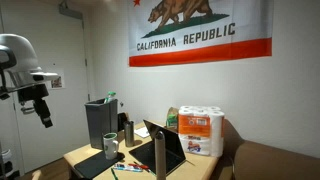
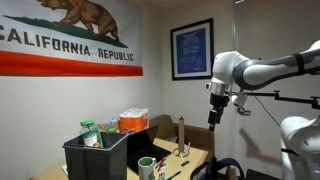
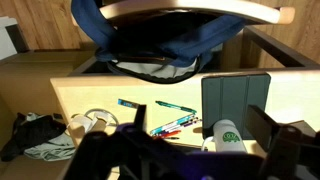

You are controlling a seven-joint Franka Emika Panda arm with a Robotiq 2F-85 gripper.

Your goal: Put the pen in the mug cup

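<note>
The mug cup [image 3: 225,135] is short, with a green logo and a side loop handle, and stands beside a dark tablet case lying flat on the wooden table. It also shows in both exterior views [image 1: 110,146] [image 2: 147,167]. Several pens [image 3: 175,125] lie loose on the table just left of the mug; a teal pen [image 3: 176,105] and a blue pen [image 3: 128,103] lie apart from them. My gripper [image 3: 200,124] is open and empty, high above the table and well away from it [image 1: 43,110] [image 2: 213,115].
A large grey box [image 1: 100,120] [image 2: 95,155] and a tall slim tumbler [image 1: 130,130] [image 2: 181,135] stand on the table. A paper towel pack [image 1: 205,130] sits at the far end. A blue bag [image 3: 160,40], a stand with a metal ring base and dark cloth [image 3: 30,138] are nearby.
</note>
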